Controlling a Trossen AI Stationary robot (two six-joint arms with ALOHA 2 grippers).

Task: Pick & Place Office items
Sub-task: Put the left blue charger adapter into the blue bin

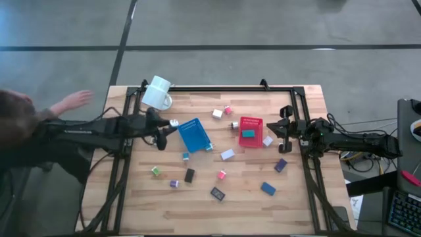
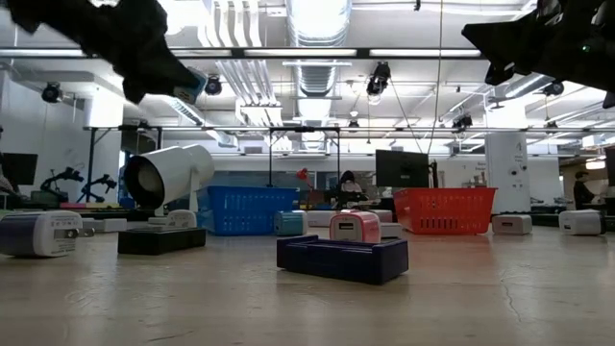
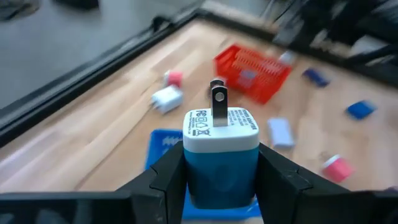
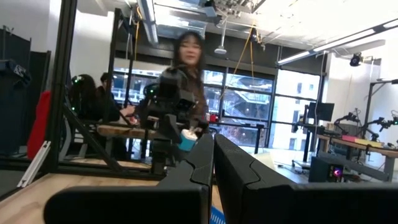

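My left gripper (image 1: 170,125) hovers by the left end of the blue tray (image 1: 195,135), shut on a small blue-and-white plug block (image 3: 221,146); the low view shows that block (image 2: 192,85) high above the table. Other office items lie loose on the wood: pink (image 1: 222,174), white (image 1: 227,154), blue (image 1: 268,189) and black (image 1: 189,175) blocks. A teal one (image 1: 248,133) lies in the red tray (image 1: 250,122). My right gripper (image 4: 214,163) is shut with nothing in it, raised at the table's right edge (image 1: 284,125). My left gripper pinches the block's blue body by two opposite sides (image 3: 191,174) between its two fingers (image 3: 163,180). The fingers come from the table's left, slanting downward. The block's white end with its metal prongs (image 3: 219,106) points away from the gripper. It is lifted clear of the table.
A white mug (image 1: 158,92) lies on its side at the far left corner. More small blocks, green (image 1: 156,171), purple (image 1: 174,184) and dark blue (image 1: 281,165), are scattered over the near half. A person's hand (image 1: 74,101) shows beyond the table's left edge.
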